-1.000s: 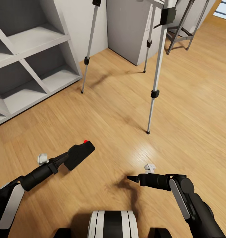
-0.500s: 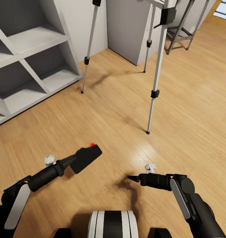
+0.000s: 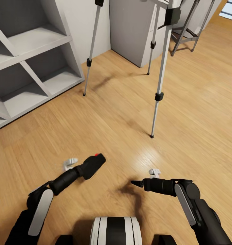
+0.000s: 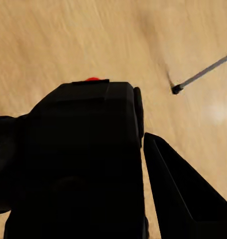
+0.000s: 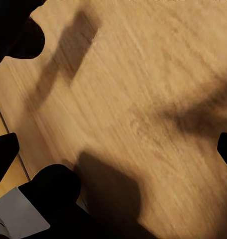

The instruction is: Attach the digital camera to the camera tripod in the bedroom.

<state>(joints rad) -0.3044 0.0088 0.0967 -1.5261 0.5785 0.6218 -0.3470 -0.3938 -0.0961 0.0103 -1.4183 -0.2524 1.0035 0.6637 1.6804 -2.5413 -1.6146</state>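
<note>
The digital camera, a small black body with a red dot on top, hangs low over the wood floor at lower left, with my left gripper shut on it. Up close, the left wrist view has the camera against one finger. The camera tripod stands ahead, its silver legs spread and its nearest foot on the floor beyond the camera; its head is cut off at the top. My right gripper hovers at lower right, open and holding nothing, over bare floor.
White cube shelving fills the left side. A pale grey block stands behind the tripod. A dark stool is at the far right. Open wood floor lies to the right of the tripod.
My left arm has swung right and closer to my body, carrying the camera with it, and the camera has turned. The right arm and the tripod have not moved.
</note>
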